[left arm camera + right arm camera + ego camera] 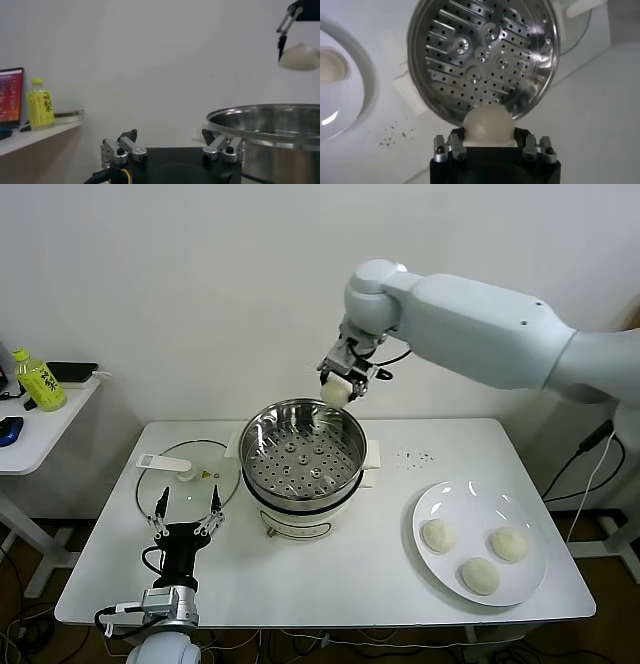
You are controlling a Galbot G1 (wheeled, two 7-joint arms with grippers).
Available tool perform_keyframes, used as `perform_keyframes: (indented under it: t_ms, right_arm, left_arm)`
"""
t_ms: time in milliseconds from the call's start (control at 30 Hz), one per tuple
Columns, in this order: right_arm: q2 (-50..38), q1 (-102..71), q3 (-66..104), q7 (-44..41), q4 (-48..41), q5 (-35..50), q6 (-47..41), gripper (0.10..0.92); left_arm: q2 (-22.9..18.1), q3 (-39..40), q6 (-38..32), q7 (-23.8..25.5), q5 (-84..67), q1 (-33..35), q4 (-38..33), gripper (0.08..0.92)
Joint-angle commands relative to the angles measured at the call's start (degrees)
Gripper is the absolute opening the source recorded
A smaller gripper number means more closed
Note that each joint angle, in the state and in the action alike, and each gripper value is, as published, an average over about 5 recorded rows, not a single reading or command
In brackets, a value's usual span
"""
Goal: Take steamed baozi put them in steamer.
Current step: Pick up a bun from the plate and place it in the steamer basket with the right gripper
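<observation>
One white table (pixel 330 574) by a pale wall; right gripper (pixel 345 387) grasps a baozi (pixel 335 392) above the steamer (pixel 304 464).

The right arm reaches in from the right side of the scene, its thick white upper link running leftward and slightly upward to a rounded elbow joint at the far centre, where the wrist bends down. The right gripper (pixel 337 387) hangs from that wrist, fingers pointing down and a little toward the near side, closed around a baozi (pixel 335 392) that sits between them, raised in the air. In the right wrist view the same bun (pixel 487 125) fills the gap between the fingers. The left arm sits low at the near left, its left gripper (pixel 187 515) pointing away toward the far side, fingers spread wide apart and holding nothing.
</observation>
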Motion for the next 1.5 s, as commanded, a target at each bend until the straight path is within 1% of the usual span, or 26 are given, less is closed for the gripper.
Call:
perform_keyframes:
  t_ms: [33,400,500,1033,1500]
  right_arm:
    - [9.42,-4.01,-0.4,0.12,-7.12,-6.42,3.25,0.662]
    - [14.93,-10.92,1.13,1.12,-17.39,-14.96,9.02,0.664]
    - [16.04,-11.9,1.68,1.17,-19.42,-15.73,9.93,0.665]
    - [18.58,-15.08,3.94,1.57,-23.69,-18.6,11.31,0.675]
    - [20.26,-16.55,5.53,2.39,-27.33,-21.67,13.76,0.711]
  left_arm:
    - [-0.48,-0.01,0.78,-0.05,-2.32,0.27,-0.82,0.823]
    - [-0.44,-0.41,0.7,-0.19,-2.48,0.04,-0.9,0.823]
    - [-0.28,-0.75,0.26,-0.16,-2.72,0.53,-0.64,0.823]
    - [-0.18,-0.87,-0.18,-0.13,-3.19,0.92,0.22,0.823]
    - [-0.51,-0.53,-0.62,-0.2,-3.15,1.53,0.61,0.823]
